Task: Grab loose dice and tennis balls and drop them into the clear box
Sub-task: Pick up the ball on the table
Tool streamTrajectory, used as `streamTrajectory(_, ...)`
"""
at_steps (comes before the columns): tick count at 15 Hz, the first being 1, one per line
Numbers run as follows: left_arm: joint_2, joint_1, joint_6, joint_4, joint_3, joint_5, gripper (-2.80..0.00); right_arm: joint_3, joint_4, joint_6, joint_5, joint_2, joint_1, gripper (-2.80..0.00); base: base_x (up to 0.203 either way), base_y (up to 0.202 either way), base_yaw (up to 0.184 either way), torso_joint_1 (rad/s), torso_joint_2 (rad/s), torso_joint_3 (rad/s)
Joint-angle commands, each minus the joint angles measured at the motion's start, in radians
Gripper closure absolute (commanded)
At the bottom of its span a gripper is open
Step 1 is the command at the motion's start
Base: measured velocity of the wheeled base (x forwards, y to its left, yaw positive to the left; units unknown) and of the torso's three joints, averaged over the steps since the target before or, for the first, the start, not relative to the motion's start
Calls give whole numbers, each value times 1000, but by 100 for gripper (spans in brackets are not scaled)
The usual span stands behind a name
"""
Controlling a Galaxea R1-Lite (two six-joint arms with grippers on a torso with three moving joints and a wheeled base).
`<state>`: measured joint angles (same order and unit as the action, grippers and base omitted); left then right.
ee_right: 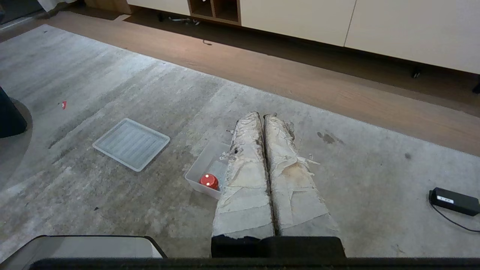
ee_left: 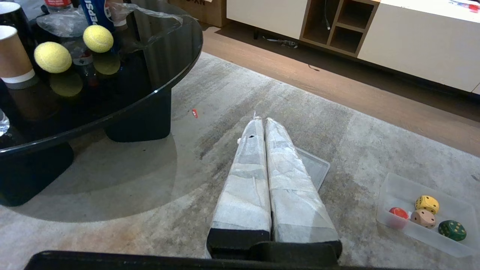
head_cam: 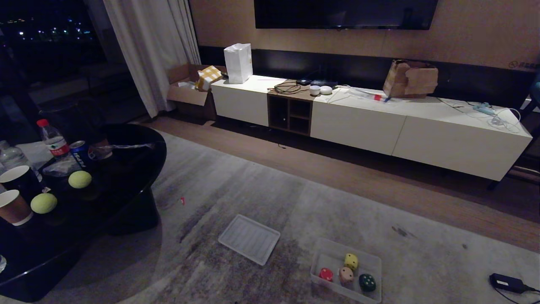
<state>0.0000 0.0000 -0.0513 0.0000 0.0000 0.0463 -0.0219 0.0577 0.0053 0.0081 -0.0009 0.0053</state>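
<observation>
The clear box (head_cam: 319,256) sits on the grey carpet with several dice in it: red (head_cam: 325,274), tan (head_cam: 346,275), yellow (head_cam: 351,261) and dark green (head_cam: 367,282). Two tennis balls (head_cam: 79,179) (head_cam: 44,203) rest on the black round table (head_cam: 135,177) at the left. Neither arm shows in the head view. My left gripper (ee_left: 261,120) hangs shut and empty above the carpet, the tennis balls (ee_left: 98,38) (ee_left: 52,57) far off on the table. My right gripper (ee_right: 262,115) is shut and empty too, partly covering the box (ee_right: 204,161) with the red die (ee_right: 209,181).
A flat ribbed translucent panel (head_cam: 249,238) lies on the carpet left of the box. Paper cups (head_cam: 14,207), bottles (head_cam: 52,141) and a can (head_cam: 80,153) crowd the table. A black power adapter (head_cam: 506,282) lies at the right. A long white cabinet (head_cam: 379,122) lines the far wall.
</observation>
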Motion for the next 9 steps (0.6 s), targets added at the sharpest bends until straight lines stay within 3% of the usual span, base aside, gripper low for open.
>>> streamTrajectory(1, 2, 0, 2, 0, 2, 0, 0, 0, 0, 0, 0, 1, 1, 0, 0, 0, 0, 0, 0, 0)
streamTrajectory(7, 2, 0, 1, 2, 2, 0, 0, 0, 2, 1, -3, 2, 1, 0, 0, 0, 0, 0, 0, 0)
streamTrajectory(9, 2, 0, 2, 2, 2, -2, 0, 0, 1, 1, -5, 2, 1, 0, 4, -2, 135, 2, 1, 3)
